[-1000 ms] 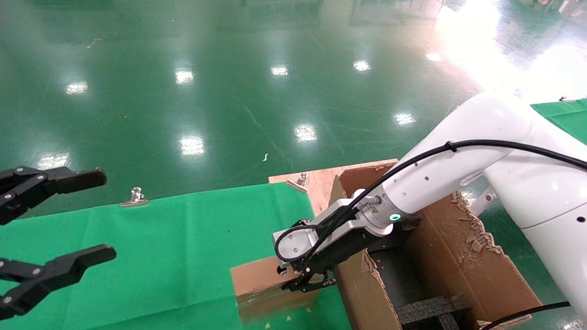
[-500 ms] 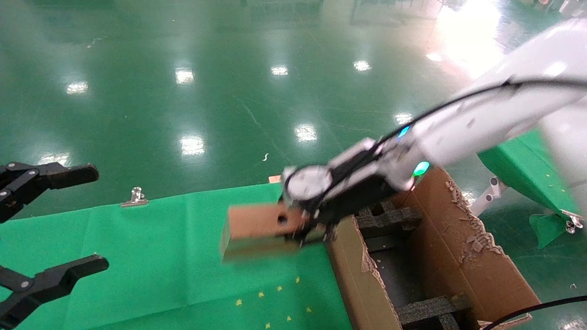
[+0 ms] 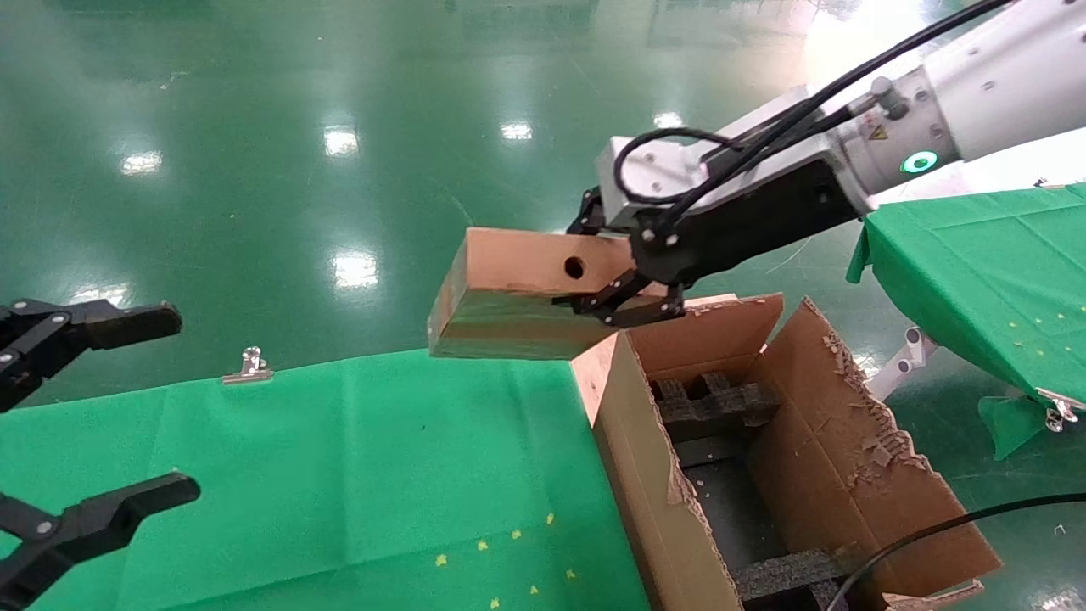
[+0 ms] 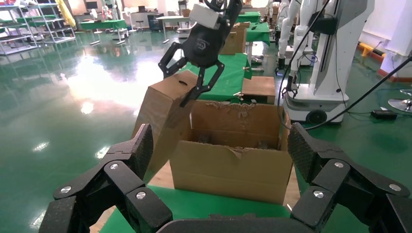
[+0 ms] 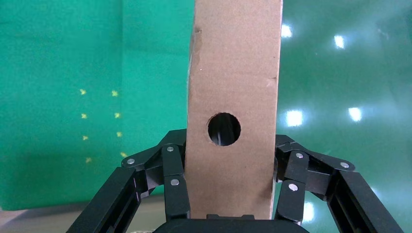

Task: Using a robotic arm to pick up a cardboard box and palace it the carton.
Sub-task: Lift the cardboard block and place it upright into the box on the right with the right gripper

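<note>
right gripper (image 3: 624,293) is clamping the box (image 3: 517,293), its end hidden between the fingers (image 5: 171,182), above the carton (image 3: 670,501) corner.

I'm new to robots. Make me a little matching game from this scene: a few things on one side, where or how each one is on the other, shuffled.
Things:
1. small brown cardboard box with a round hole
2. large brown carton with ragged flaps
3. left hand
4. right hand

States:
A. open, holding nothing
B. clamped on the small box
C. held in the air
D. standing open, black foam inside

Pairs: 1-C, 2-D, 3-A, 4-B
</note>
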Available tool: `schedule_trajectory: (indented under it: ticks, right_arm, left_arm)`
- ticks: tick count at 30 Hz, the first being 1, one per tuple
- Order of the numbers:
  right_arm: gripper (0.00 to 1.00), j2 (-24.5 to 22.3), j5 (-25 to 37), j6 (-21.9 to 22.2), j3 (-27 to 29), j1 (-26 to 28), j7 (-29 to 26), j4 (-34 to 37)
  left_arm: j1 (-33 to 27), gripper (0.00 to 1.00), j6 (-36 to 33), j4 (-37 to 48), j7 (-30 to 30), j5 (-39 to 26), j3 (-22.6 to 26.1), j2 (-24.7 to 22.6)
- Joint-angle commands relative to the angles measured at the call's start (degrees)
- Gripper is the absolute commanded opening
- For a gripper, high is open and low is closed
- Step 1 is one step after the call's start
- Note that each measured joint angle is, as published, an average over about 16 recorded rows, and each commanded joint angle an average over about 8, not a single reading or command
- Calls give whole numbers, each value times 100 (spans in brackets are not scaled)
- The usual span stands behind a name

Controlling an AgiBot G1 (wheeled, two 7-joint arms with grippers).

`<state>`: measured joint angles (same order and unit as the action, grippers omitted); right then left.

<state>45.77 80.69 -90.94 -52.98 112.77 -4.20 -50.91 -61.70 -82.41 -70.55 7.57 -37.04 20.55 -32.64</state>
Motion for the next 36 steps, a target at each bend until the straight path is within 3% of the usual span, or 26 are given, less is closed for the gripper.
schedule_trajectory:
  ticks: [1,19,28,36]
  right_arm:
    - [0,-52,-103,10,-126,121,69,128]
    - [0,-1666,102,36,-880,810,327,948]
    - [0,-2394,-53,78,-1214,566,125,1010]
    - [0,-2675,-142,131,-1365,380,-184,970]
  left_arm:
    - [0,100,0,0,0,0,0,0]
    - [0,100,0,0,0,0,0,0]
    - [0,100,0,0,0,0,0,0]
    - [1,100,2,1,0,1,0,1]
